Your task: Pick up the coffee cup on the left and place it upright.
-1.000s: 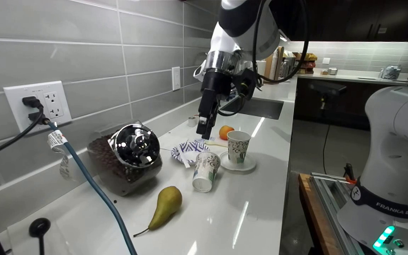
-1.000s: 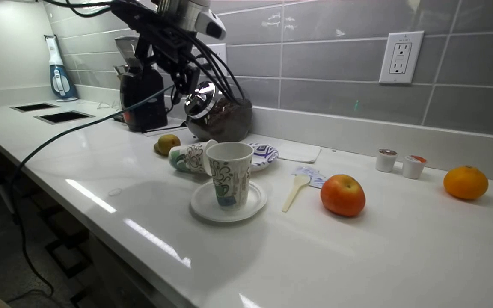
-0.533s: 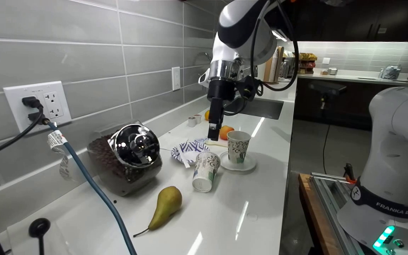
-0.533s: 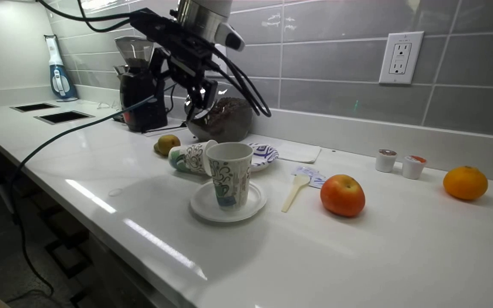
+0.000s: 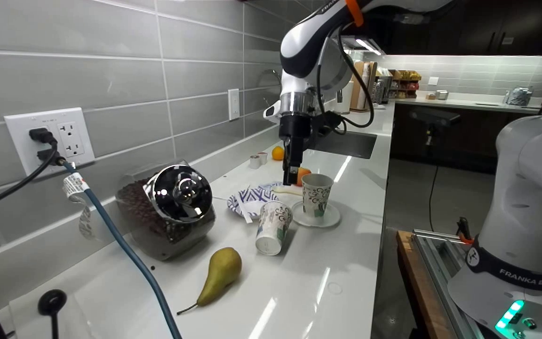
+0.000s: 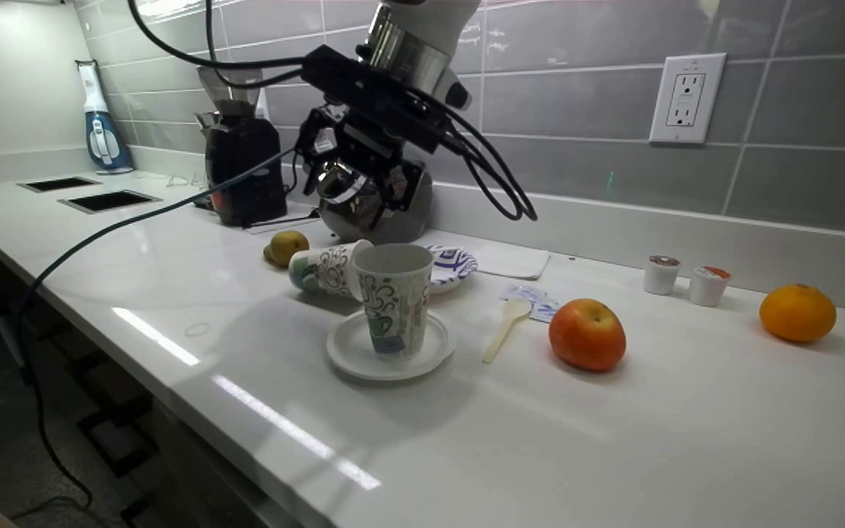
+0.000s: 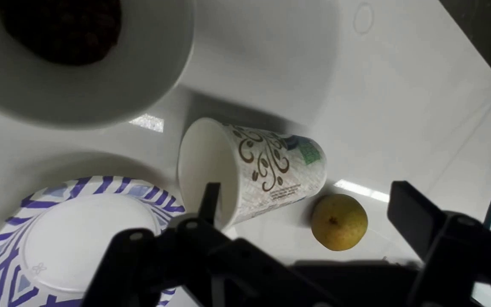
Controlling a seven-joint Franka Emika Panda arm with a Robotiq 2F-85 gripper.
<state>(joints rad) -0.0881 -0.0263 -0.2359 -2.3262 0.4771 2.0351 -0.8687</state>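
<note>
White and swirly, the paper cup (image 7: 275, 170) lies on its side on the surface (image 5: 294, 278), near the pear (image 5: 223, 270). My jaws are wide apart. Only my wrist view shows dark stuff (image 7: 64, 30) deep inside the standing cup (image 6: 395, 308).

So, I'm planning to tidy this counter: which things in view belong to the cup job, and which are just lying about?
For the job:
tipped paper cup, lying on its side
gripper, open

Just lying about:
upright paper cup
white saucer under it
pear
patterned plate
lidded jar
apple
orange
pale spoon
two small white tubs
</note>
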